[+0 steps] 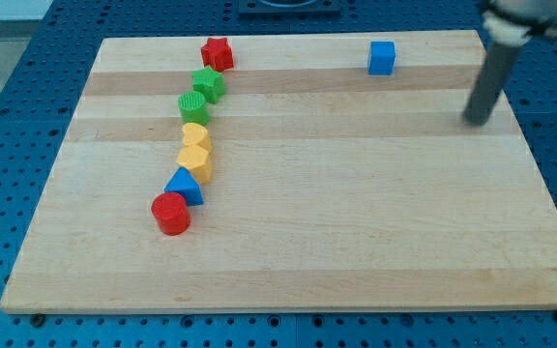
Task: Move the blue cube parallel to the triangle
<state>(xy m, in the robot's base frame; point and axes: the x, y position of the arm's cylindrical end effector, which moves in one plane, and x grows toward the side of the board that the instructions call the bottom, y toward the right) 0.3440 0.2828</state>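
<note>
The blue cube sits near the view's top, right of centre, on the wooden board. The blue triangle lies at the view's left, low in a curved chain of blocks. My tip is down on the board to the right of and below the blue cube, well apart from it. The rod rises from it toward the view's top right corner.
The chain runs from the top down: red star, green star, green cylinder, yellow heart, yellow block, blue triangle, red cylinder. A blue pegboard surrounds the board.
</note>
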